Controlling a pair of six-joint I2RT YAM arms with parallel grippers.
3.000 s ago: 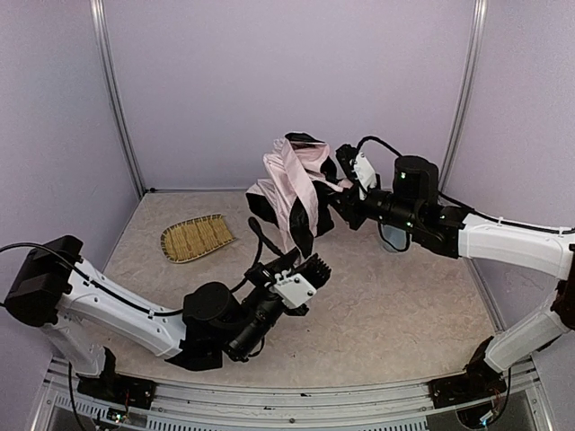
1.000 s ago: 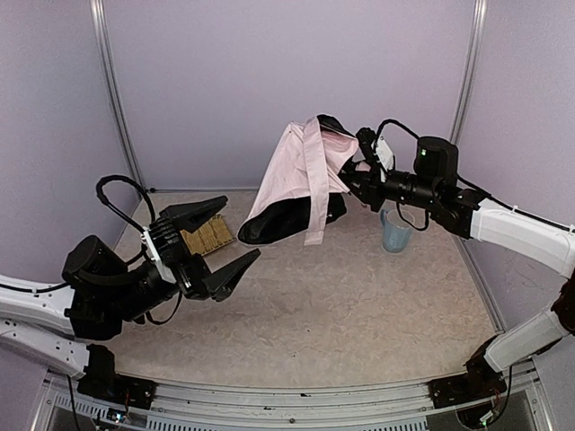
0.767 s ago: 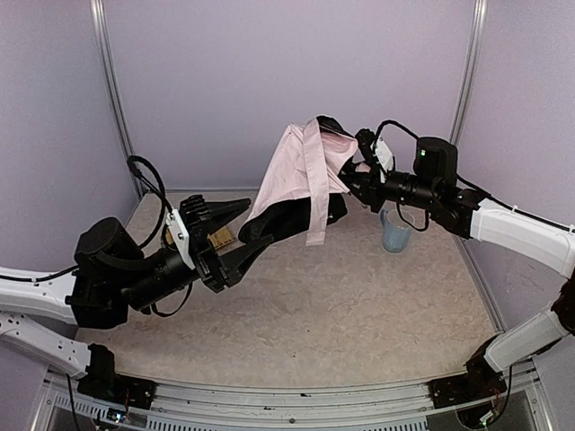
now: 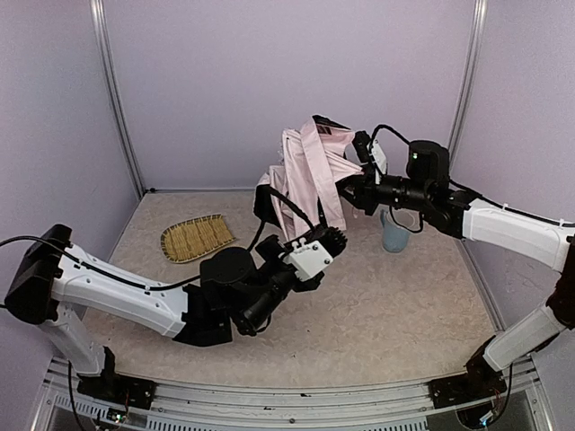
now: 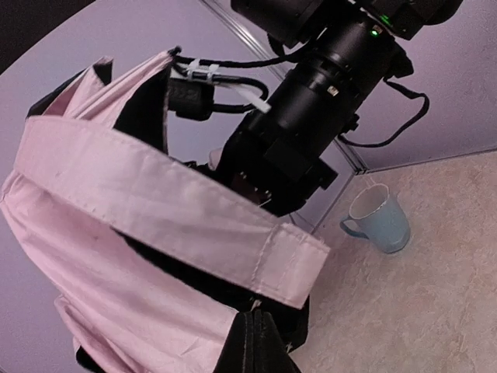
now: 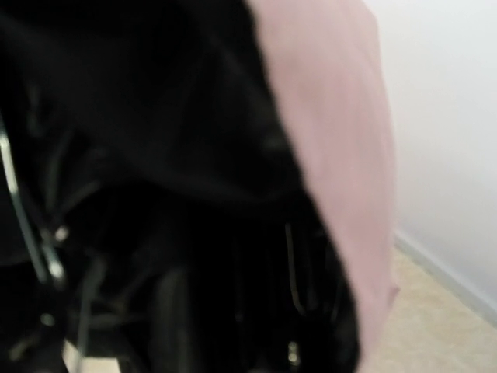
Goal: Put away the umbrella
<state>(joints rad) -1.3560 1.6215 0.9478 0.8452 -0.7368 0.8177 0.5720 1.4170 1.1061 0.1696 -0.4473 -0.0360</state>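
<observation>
The umbrella [image 4: 305, 175] hangs in the air at the back middle, a bunched pale pink canopy with black lining. My right gripper [image 4: 355, 184] is shut on its right end and holds it up. The right wrist view shows mostly dark lining and pink fabric [image 6: 334, 116], with the fingers hidden. My left gripper [image 4: 328, 241] sits just under the canopy's lower edge, jaws shut. In the left wrist view its tips [image 5: 260, 317] touch the black lining below a pink fabric band [image 5: 194, 225]. Whether fabric is pinched between them cannot be seen.
A pale blue mug [image 4: 393, 232] stands on the table under the right arm and also shows as the mug [image 5: 378, 220] in the left wrist view. A woven bamboo tray [image 4: 196, 238] lies at the back left. Purple walls close in the sides and back.
My left arm swung from the left side over to beneath the umbrella, and its jaws went from wide open to shut. The canopy is more bunched than before.
</observation>
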